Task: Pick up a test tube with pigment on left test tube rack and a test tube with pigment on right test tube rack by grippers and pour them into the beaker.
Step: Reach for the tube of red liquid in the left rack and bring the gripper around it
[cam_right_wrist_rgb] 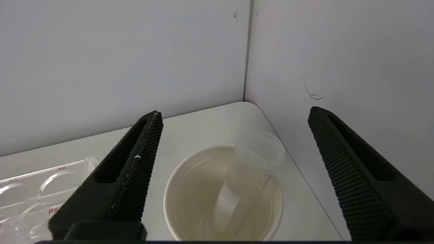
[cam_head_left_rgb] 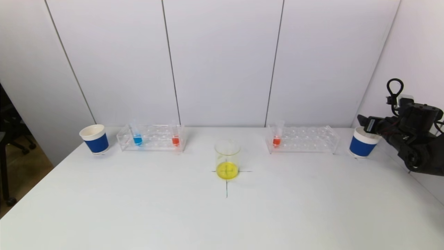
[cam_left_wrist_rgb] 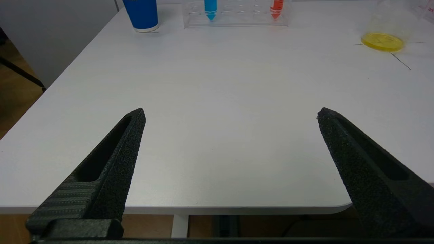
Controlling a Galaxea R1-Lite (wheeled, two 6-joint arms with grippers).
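The left rack [cam_head_left_rgb: 151, 139] holds a blue-pigment tube [cam_head_left_rgb: 137, 136] and a red-pigment tube [cam_head_left_rgb: 175, 136]. The right rack [cam_head_left_rgb: 302, 139] holds one red-pigment tube [cam_head_left_rgb: 276, 136]. The beaker [cam_head_left_rgb: 227, 159] stands at the table's middle with yellow liquid in it. My right gripper [cam_head_left_rgb: 363, 122] is open just above the right blue cup [cam_head_left_rgb: 361, 144]. In the right wrist view, the open gripper [cam_right_wrist_rgb: 235, 113] hangs over the cup [cam_right_wrist_rgb: 190, 189], where an empty clear tube [cam_right_wrist_rgb: 257, 162] leans. My left gripper [cam_left_wrist_rgb: 230, 112] is open and empty over the table's near edge, out of the head view.
A second blue cup [cam_head_left_rgb: 94, 139] stands left of the left rack. The left wrist view shows this cup [cam_left_wrist_rgb: 141, 13], the blue tube [cam_left_wrist_rgb: 210, 8], the red tube [cam_left_wrist_rgb: 277, 7] and the beaker [cam_left_wrist_rgb: 383, 37] far off. White walls close the back and right side.
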